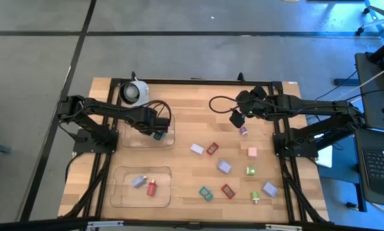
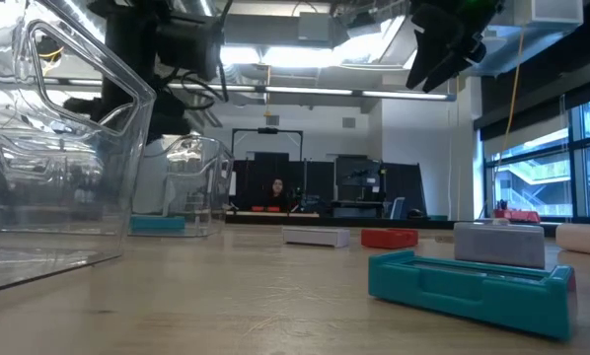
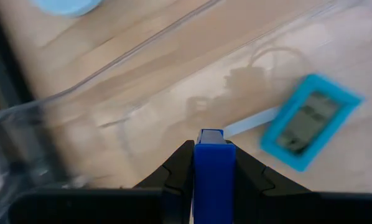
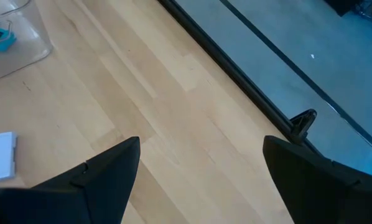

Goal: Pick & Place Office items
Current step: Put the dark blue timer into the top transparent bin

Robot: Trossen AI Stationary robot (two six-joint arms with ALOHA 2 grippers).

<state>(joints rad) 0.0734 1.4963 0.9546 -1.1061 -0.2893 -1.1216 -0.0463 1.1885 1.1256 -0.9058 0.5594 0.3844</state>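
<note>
My left gripper (image 1: 157, 128) hangs over the far clear tray (image 1: 131, 138) and is shut on a small blue piece (image 3: 214, 174). A teal piece (image 3: 310, 121) lies flat on that tray's floor beside it. My right gripper (image 1: 237, 119) is open above the bare table, right of centre, just beyond a lavender piece (image 1: 243, 131). Several small pieces lie flat on the table's right half: lavender (image 1: 197, 149), red (image 1: 212, 149), pink (image 1: 252, 152), green (image 1: 250, 171), teal (image 1: 206, 192). The near tray (image 1: 121, 192) holds a lavender piece (image 1: 139, 182) and a red one (image 1: 151, 188). My left gripper pinches the blue piece between its two fingers (image 3: 176, 171), one on each side face, with the piece's end (image 3: 212, 135) sticking out past the fingertips. The fingers point down into the far tray from above. The piece is lifted clear of the tray floor.
A white round cup-like object (image 1: 134, 92) stands at the far left corner, just beyond the far tray. The trays' clear walls (image 2: 78, 148) rise at the left. The table's far edge rail (image 4: 248, 87) runs close to my right gripper. Bare wood shows in the table's middle.
</note>
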